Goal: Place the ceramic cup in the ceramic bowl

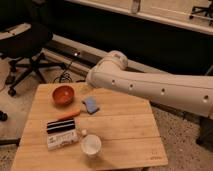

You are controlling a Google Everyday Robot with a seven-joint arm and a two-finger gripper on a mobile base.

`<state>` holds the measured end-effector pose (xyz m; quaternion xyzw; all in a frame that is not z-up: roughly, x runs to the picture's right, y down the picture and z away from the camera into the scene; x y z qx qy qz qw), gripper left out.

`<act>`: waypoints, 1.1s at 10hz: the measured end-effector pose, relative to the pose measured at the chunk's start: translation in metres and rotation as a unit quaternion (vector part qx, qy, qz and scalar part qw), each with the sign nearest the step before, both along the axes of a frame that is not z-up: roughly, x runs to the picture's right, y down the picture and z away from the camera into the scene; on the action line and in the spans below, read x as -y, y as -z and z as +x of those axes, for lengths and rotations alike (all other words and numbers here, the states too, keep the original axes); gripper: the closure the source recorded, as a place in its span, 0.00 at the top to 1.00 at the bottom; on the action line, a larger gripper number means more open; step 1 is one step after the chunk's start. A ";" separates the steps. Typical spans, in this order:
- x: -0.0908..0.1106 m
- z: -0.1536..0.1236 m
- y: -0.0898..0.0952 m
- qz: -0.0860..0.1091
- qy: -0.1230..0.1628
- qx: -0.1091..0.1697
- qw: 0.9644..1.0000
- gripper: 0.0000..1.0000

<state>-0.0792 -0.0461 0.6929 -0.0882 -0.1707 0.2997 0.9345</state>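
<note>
The white ceramic cup (91, 145) stands upright near the front edge of the wooden table (127, 127). The orange-red ceramic bowl (63, 95) sits at the table's back left and looks empty. My white arm (150, 85) reaches in from the right above the table's back edge, and its end (92, 77) hangs just right of and behind the bowl. My gripper is mostly hidden behind the arm and only its fingertips show faintly. Nothing is seen being held.
A thin orange stick (69, 115) and a blue sponge (91, 104) lie between bowl and cup. A black striped packet (60, 126) and a clear bottle with a white label (62, 140) lie left of the cup. A black office chair (25, 45) stands at the back left.
</note>
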 end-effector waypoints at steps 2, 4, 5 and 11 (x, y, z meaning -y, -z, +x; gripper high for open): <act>-0.008 0.004 0.002 -0.012 0.002 -0.005 1.000 0.80; -0.027 0.007 0.009 -0.024 0.004 -0.006 1.000 0.80; -0.037 0.008 0.016 -0.026 0.004 -0.005 1.000 0.80; -0.137 0.011 0.057 -0.050 -0.010 0.018 0.999 0.80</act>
